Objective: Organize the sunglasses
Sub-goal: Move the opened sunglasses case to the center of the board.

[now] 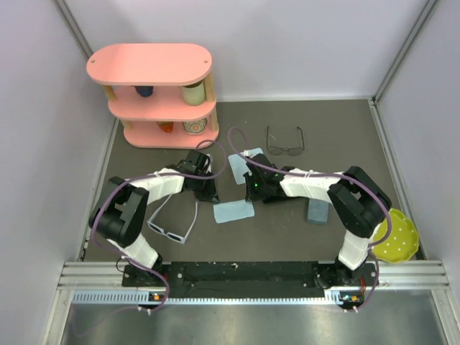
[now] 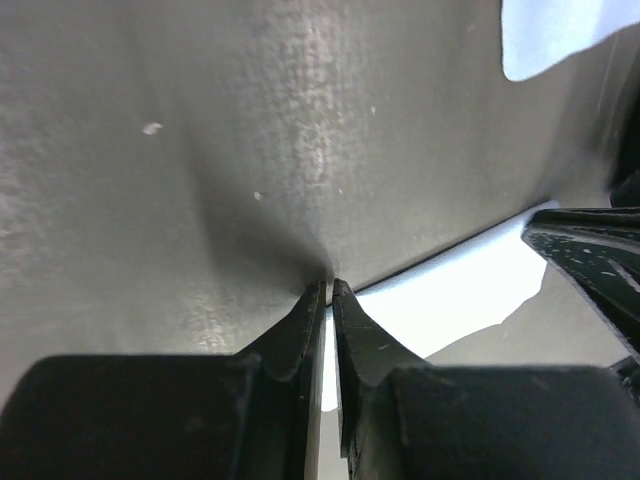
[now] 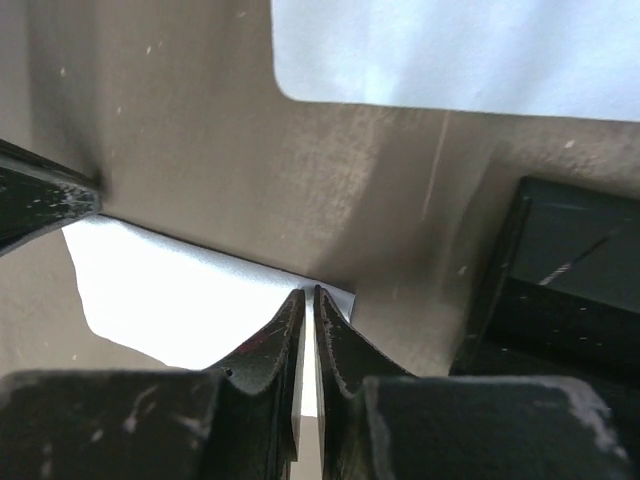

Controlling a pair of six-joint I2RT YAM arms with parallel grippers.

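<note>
Left claw (image 2: 328, 288) pressed together on edge of light blue cloth (image 2: 450, 290); right claw (image 3: 308, 292) pinching opposite corner of same cloth. Likely two-handed grip to lift it or spread it flat before dealing with glasses. White-frame sunglasses (image 1: 172, 226) lie on surface (image 1: 345, 144) beside left arm, wire-frame sunglasses (image 1: 285, 141) at far side; neither is touched. Wrist views show pinch points and second cloth (image 3: 450, 50) beyond. Top view leaves fingertips unclear, but alone shows both pairs, grey-blue case (image 1: 316, 210) and pink shelf (image 1: 154, 93)
</note>
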